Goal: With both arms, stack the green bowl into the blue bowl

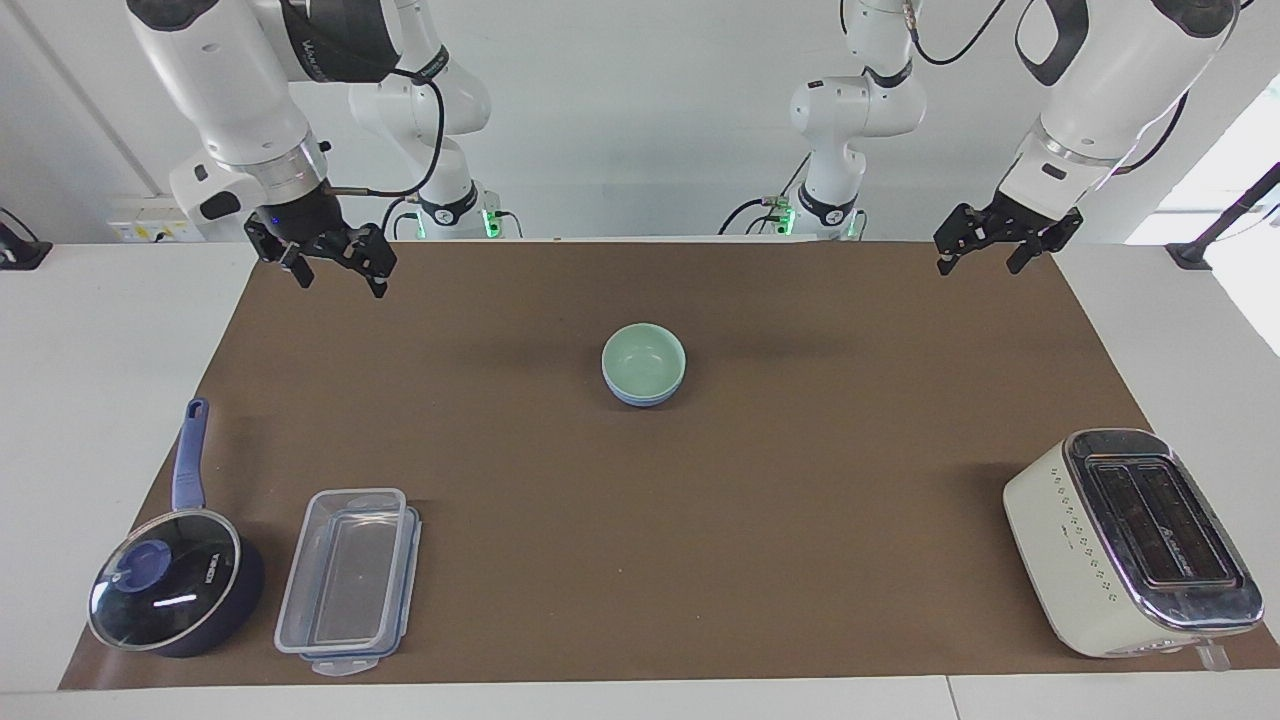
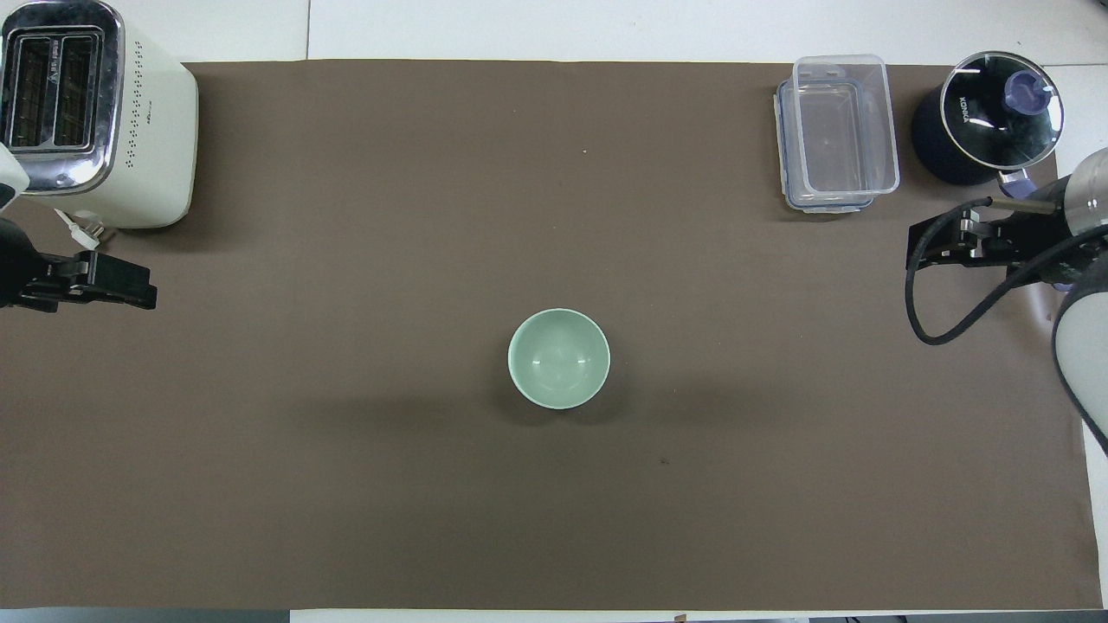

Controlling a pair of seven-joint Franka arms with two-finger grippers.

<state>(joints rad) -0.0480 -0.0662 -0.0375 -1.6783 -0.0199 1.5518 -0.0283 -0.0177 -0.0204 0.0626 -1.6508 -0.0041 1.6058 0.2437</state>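
Note:
The pale green bowl (image 1: pixel 644 356) sits nested inside the light blue bowl (image 1: pixel 640 398) in the middle of the brown mat (image 1: pixel 800 520). Only the blue bowl's lower wall shows under it. In the overhead view the green bowl (image 2: pixel 558 358) hides the blue one. My right gripper (image 1: pixel 340 283) hangs open and empty in the air over the right arm's end of the mat, well apart from the bowls. It also shows in the overhead view (image 2: pixel 926 247). My left gripper (image 1: pixel 978 265) waits open and empty in the air over the left arm's end of the mat. It also shows in the overhead view (image 2: pixel 143 292).
A cream toaster (image 1: pixel 1135 540) stands at the left arm's end, farther from the robots than the bowls. A clear lidded container (image 1: pixel 348 580) and a dark blue saucepan with a glass lid (image 1: pixel 170 590) stand at the right arm's end, also farther out.

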